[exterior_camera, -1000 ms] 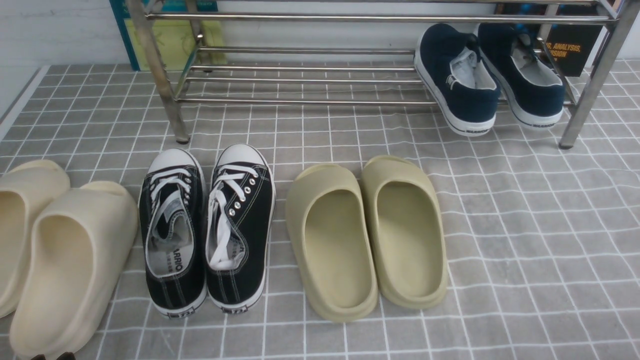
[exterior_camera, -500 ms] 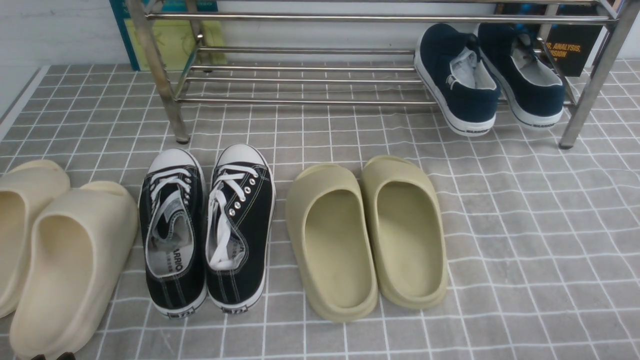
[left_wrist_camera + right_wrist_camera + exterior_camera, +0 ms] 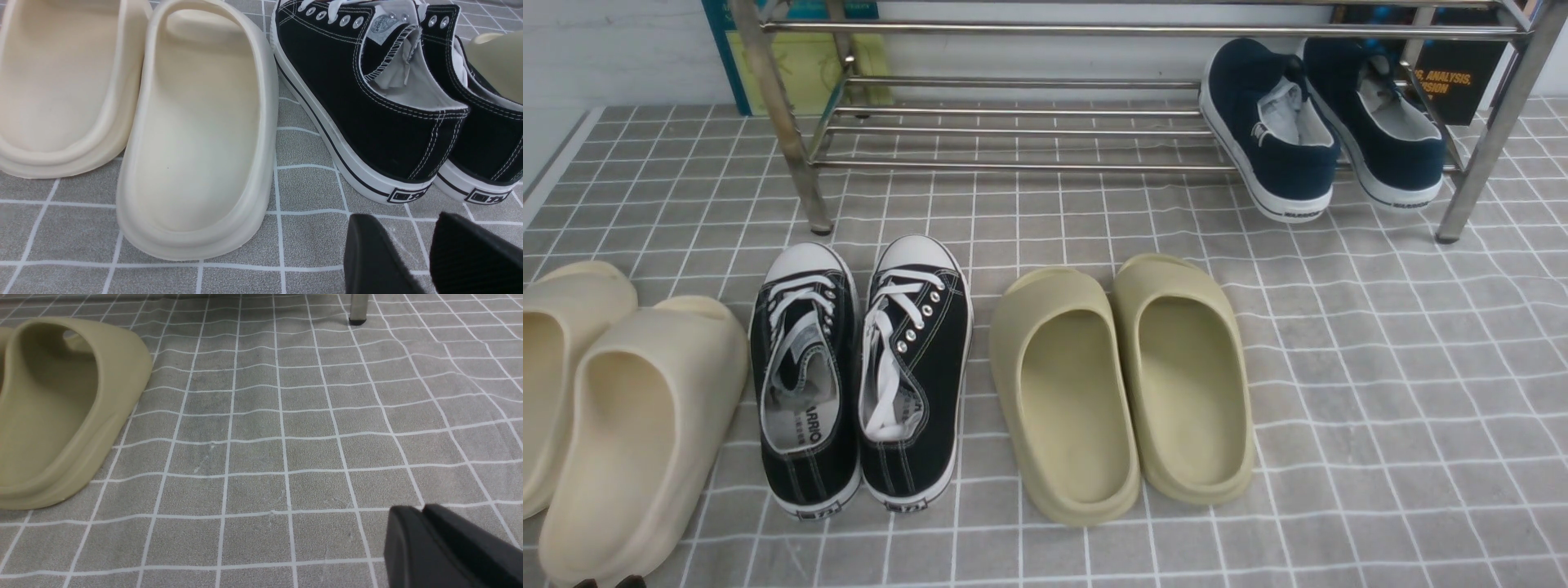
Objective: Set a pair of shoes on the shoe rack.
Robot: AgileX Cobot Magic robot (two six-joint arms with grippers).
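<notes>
The two navy slip-on shoes (image 3: 1270, 122) (image 3: 1376, 114) rest side by side on the lower bars of the steel shoe rack (image 3: 1029, 131) at its right end, heels hanging over the front bar. My left gripper (image 3: 402, 222) is open and empty, hovering low over the mat just behind the heels of the black lace-up sneakers (image 3: 367, 94); only its tips (image 3: 605, 581) show at the bottom left of the front view. My right gripper (image 3: 421, 512) is shut and empty over bare mat, right of the olive slipper (image 3: 61, 404). It is out of the front view.
On the grey checked mat stand cream slippers (image 3: 613, 408), black lace-up sneakers (image 3: 866, 367) and olive slippers (image 3: 1119, 376) in a row. A rack leg (image 3: 358, 310) stands beyond the right gripper. Posters lean behind the rack.
</notes>
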